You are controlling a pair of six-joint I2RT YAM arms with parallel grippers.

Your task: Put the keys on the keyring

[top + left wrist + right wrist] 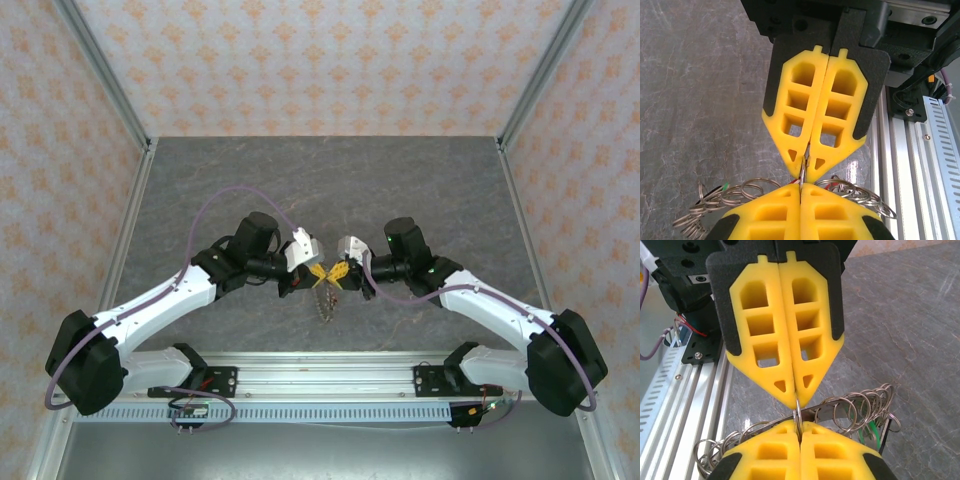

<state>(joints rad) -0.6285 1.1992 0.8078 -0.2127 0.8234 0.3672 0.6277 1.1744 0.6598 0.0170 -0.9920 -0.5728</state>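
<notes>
I've got the left end effector and right end effector tip to tip, both pinched shut on one thin loop of the keyring. Seen from above, the bunch trails from them toward 6 o'clock, long axis 12-to-6, with a green key tucked in it. Neither arm is nearer.

Left gripper and right gripper meet tip to tip above the middle of the table, the keyring pinched in both and hanging beneath them.
</notes>
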